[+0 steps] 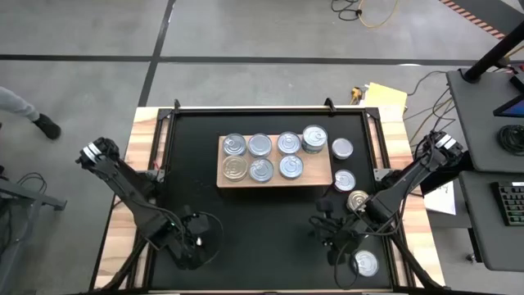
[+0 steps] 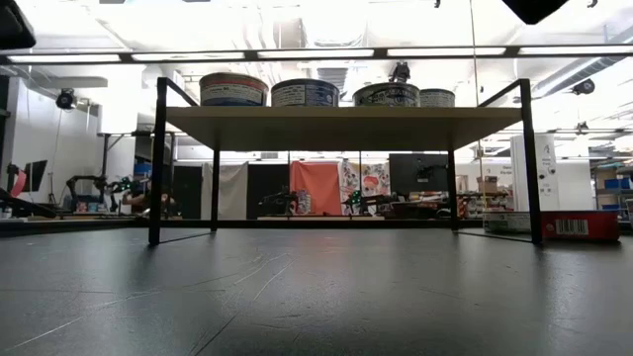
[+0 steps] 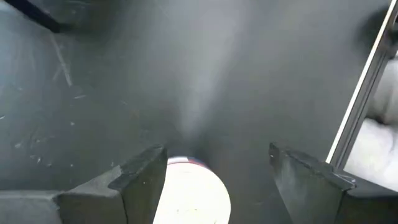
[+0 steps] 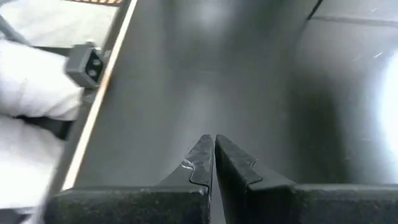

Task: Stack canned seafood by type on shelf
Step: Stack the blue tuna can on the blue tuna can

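Eight tins (image 1: 260, 156) sit on the shelf (image 1: 321, 174); four more tins (image 1: 345, 179) lie to its right.

No words, brands or numbers can be read anywhere. At the right edge of the low view a red box (image 2: 579, 226) carries a barcode patch, its digits too small to make out. The cans (image 2: 233, 89) on the shelf (image 2: 336, 115) at upper centre wear printed side labels, but their lettering is illegible.

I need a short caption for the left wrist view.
Left gripper open over the black mat, a can between its fingers.
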`<act>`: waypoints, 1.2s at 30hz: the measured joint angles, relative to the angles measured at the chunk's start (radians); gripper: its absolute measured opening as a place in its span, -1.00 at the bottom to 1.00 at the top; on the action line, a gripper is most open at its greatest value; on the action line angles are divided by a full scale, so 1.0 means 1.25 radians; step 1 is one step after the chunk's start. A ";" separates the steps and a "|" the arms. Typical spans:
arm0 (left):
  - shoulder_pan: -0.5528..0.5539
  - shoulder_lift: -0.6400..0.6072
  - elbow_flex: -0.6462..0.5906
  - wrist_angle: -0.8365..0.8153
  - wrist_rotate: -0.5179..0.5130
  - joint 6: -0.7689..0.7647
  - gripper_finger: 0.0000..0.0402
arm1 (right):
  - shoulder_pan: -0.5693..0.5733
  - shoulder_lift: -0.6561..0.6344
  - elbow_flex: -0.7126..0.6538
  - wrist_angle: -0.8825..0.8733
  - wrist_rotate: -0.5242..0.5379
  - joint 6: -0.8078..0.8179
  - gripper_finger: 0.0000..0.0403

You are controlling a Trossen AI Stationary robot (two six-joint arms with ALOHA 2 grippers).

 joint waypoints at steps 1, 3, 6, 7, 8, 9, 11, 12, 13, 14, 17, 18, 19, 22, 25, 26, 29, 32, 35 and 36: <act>-0.001 0.008 0.001 0.003 0.000 0.007 0.29 | 0.000 0.000 0.000 0.000 0.016 -0.014 -0.95; -0.001 0.019 0.002 0.003 0.000 0.010 0.25 | 0.000 0.000 0.000 -0.001 0.041 -0.041 -0.95; -0.002 0.034 -0.005 0.002 0.000 0.010 0.19 | -0.008 0.000 0.000 0.001 0.048 -0.077 -0.95; -0.002 0.037 -0.006 0.001 0.000 0.010 0.17 | -0.011 0.000 0.000 0.001 0.048 -0.088 -0.95; -0.002 0.039 -0.008 0.000 0.000 0.010 0.15 | -0.016 0.000 0.000 0.001 0.048 -0.093 -0.95; -0.002 0.039 -0.010 -0.001 0.000 0.012 0.13 | -0.022 0.000 0.000 0.001 0.048 -0.098 -0.95; -0.002 0.040 -0.018 -0.003 0.000 0.012 0.10 | -0.030 0.000 0.000 0.001 0.048 -0.112 -0.95; -0.002 0.039 -0.022 -0.003 0.000 0.012 0.08 | -0.035 0.000 0.000 0.001 0.047 -0.120 -0.95; -0.003 0.038 -0.026 -0.004 0.000 0.011 0.07 | -0.038 0.000 -0.002 0.001 0.047 -0.132 -0.95; -0.005 0.036 -0.029 -0.006 0.000 0.010 0.05 | -0.041 -0.001 -0.003 0.001 0.046 -0.141 -0.95; -0.008 0.035 -0.032 -0.015 0.000 0.009 0.00 | -0.049 -0.002 -0.010 0.001 0.045 -0.170 -0.95; -0.008 0.035 -0.032 -0.021 0.001 0.006 -0.01 | -0.050 -0.003 -0.013 0.001 0.046 -0.178 -0.95; -0.008 0.035 -0.032 -0.029 0.007 0.001 -0.02 | -0.054 -0.006 -0.019 0.002 0.046 -0.186 -0.95; -0.007 0.034 -0.032 -0.057 0.066 -0.030 -0.07 | -0.067 -0.016 -0.048 0.025 0.045 -0.224 -0.95; -0.008 0.032 -0.032 -0.075 0.134 -0.069 -0.14 | -0.089 -0.037 -0.085 0.063 0.038 -0.263 -0.96; -0.008 0.032 -0.032 -0.076 0.150 -0.077 -0.17 | -0.097 -0.048 -0.097 0.072 0.036 -0.267 -0.96; -0.007 0.030 -0.032 -0.077 0.163 -0.098 -0.24 | -0.124 -0.072 -0.128 0.102 0.018 -0.274 -0.96; -0.007 0.030 -0.032 -0.077 0.168 -0.105 -0.30 | -0.142 -0.086 -0.158 0.144 0.018 -0.276 -0.96; -0.007 0.030 -0.032 -0.101 0.189 -0.105 -0.34 | -0.151 -0.089 -0.186 0.198 0.016 -0.285 -0.95; -0.008 0.030 -0.032 -0.122 0.194 -0.109 -0.35 | -0.152 -0.089 -0.193 0.213 0.015 -0.285 -0.95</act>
